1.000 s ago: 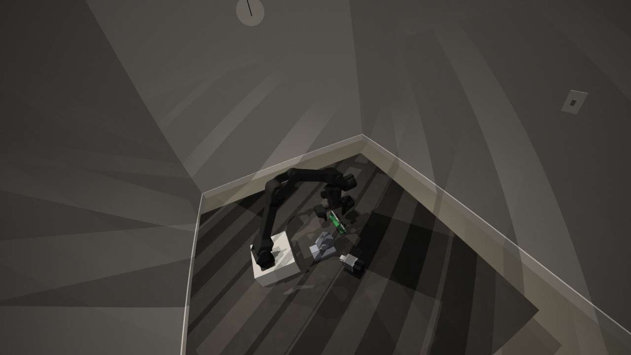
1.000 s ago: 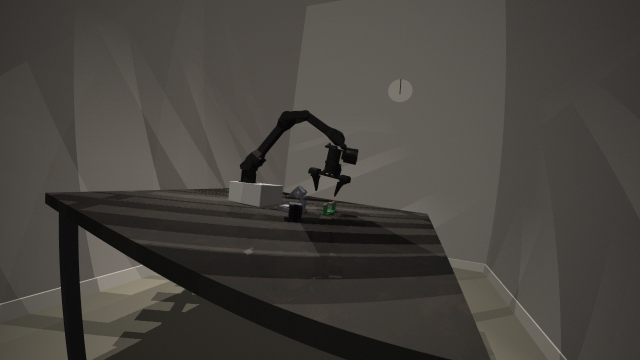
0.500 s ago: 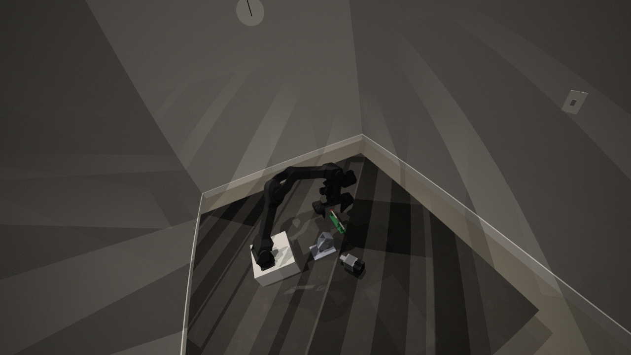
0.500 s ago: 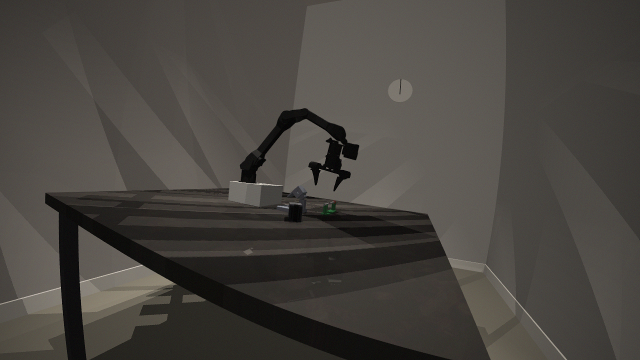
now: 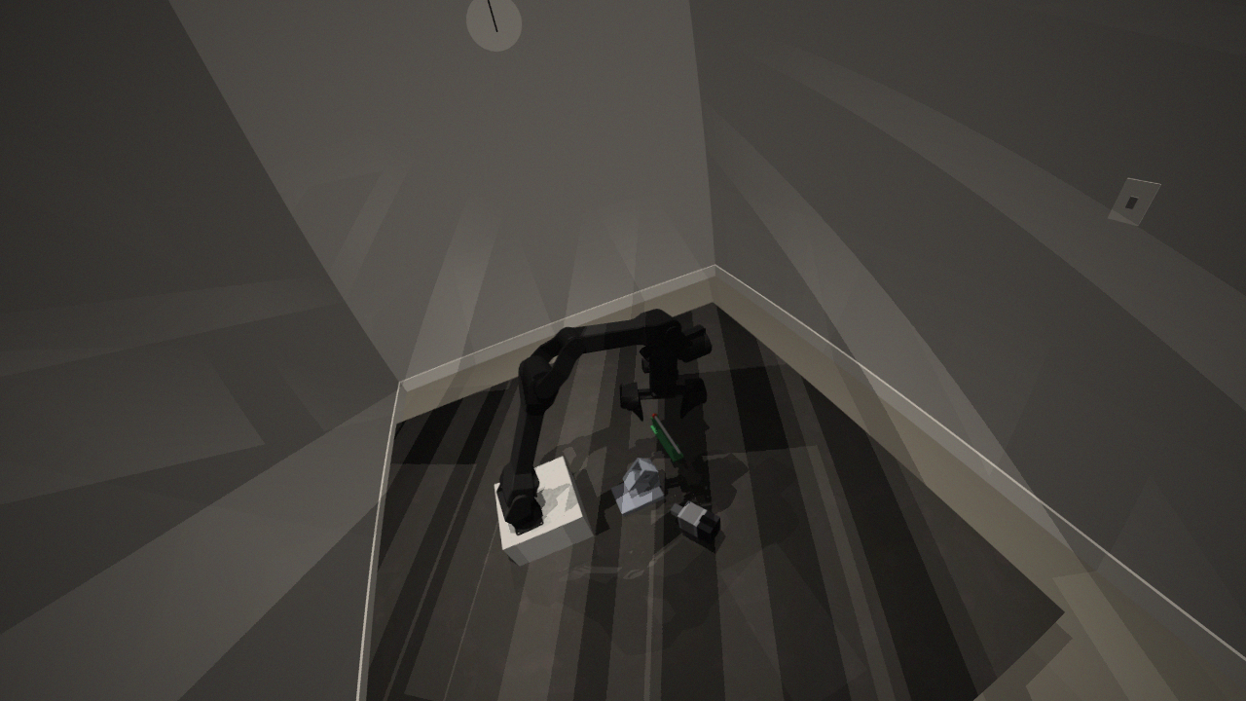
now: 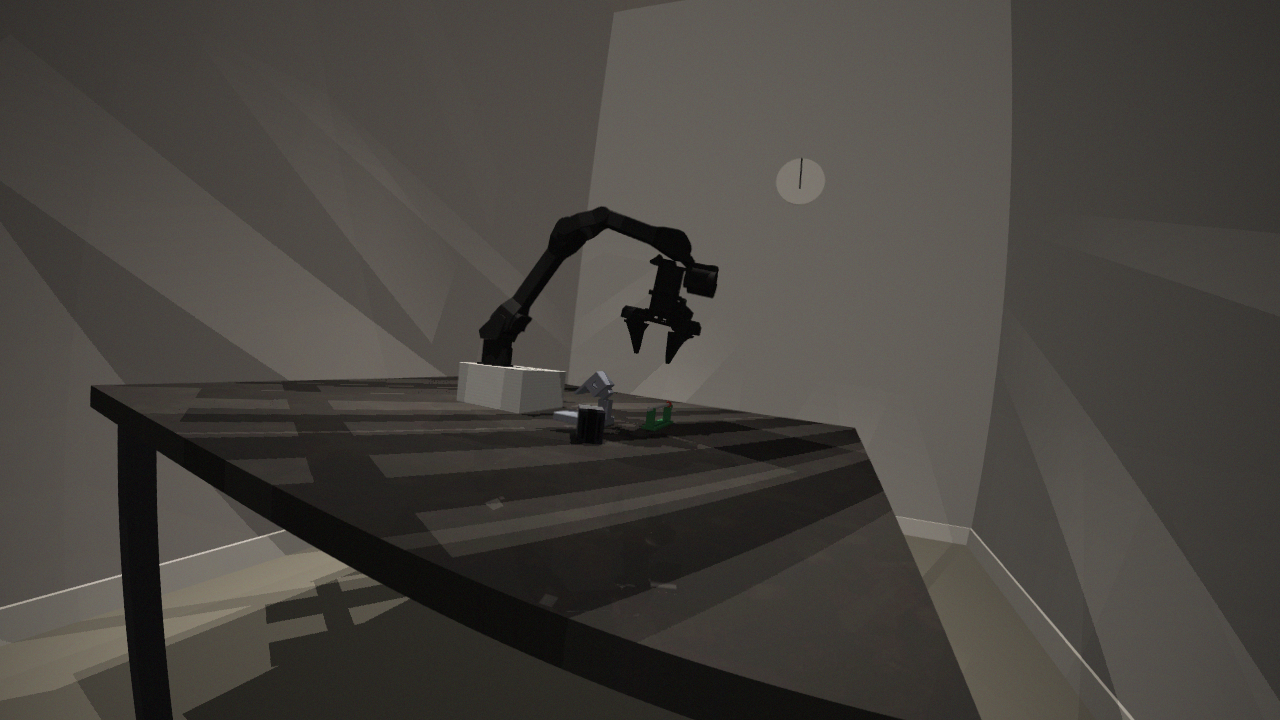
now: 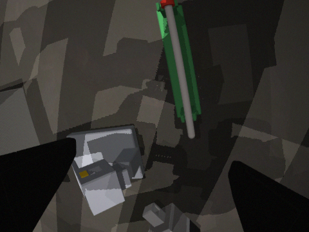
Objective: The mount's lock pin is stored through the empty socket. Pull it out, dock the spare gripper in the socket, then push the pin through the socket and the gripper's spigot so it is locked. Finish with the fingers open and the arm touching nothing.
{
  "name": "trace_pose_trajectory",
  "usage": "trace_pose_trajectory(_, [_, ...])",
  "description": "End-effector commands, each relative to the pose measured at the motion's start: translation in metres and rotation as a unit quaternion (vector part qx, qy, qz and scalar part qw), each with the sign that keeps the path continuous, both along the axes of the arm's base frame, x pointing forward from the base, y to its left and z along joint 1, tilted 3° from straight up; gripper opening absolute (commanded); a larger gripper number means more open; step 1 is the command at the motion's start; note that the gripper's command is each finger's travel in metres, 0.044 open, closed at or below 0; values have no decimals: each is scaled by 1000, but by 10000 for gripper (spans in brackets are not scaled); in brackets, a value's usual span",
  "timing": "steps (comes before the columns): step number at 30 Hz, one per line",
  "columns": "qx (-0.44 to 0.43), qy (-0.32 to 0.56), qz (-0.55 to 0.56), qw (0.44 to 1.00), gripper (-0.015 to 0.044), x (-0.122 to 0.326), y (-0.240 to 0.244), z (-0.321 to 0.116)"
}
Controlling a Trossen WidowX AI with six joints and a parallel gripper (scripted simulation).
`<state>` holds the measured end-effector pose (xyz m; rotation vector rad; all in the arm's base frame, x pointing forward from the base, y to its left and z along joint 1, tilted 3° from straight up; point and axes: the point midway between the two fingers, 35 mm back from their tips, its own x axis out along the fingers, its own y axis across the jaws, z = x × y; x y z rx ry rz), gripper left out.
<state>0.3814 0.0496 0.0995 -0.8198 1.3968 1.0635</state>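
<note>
We see the gripper (image 5: 664, 413) (image 6: 651, 358) (image 7: 154, 158) spread wide, nothing pinched, above the table (image 6: 483, 555). The pin (image 5: 666, 434) (image 7: 180, 71) rests along the green cradle (image 5: 669, 445) (image 6: 657, 424) (image 7: 193, 87); the grey mount (image 5: 640, 490) (image 6: 601, 386) (image 7: 106, 142) stands between the white block (image 5: 550, 549) (image 6: 510, 388) (image 7: 16, 119) and spare gripper (image 5: 694, 517) (image 6: 589, 424) (image 7: 154, 158).

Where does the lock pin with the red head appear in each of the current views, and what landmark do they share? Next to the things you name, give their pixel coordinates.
Lock pin (image 5: 665, 433) (image 6: 660, 406) (image 7: 180, 69):
Top: just below centre, slightly right.
Exterior: just below centre, small and hard to see.
Wrist: upper middle, running down right of centre.
Shared landmark: the green cradle (image 5: 673, 450) (image 6: 656, 425) (image 7: 172, 69) under it.
</note>
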Motion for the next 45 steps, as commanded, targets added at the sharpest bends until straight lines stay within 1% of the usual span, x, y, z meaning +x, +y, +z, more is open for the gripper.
trace_pose_trajectory(1, [-28,5,-228,973,440,2,-50,-3])
trace_pose_trajectory(4, [-44,9,-404,914,440,0,-85,-7])
trace_pose_trajectory(7, [-55,14,-564,824,440,-4,-119,-10])
trace_pose_trajectory(13, [-63,20,-734,675,440,-13,-160,-14])
trace_pose_trajectory(20, [-64,26,-887,456,440,-30,-207,-18])
trace_pose_trajectory(21, [-63,27,-899,433,440,-32,-212,-19])
trace_pose_trajectory(22, [-63,27,-902,426,440,-33,-213,-19])
trace_pose_trajectory(35, [-63,27,-902,426,440,-32,-213,-22])
trace_pose_trajectory(38, [-64,27,-903,425,440,-32,-213,-36])
trace_pose_trajectory(45, [-64,27,-905,420,440,-34,-211,-81])
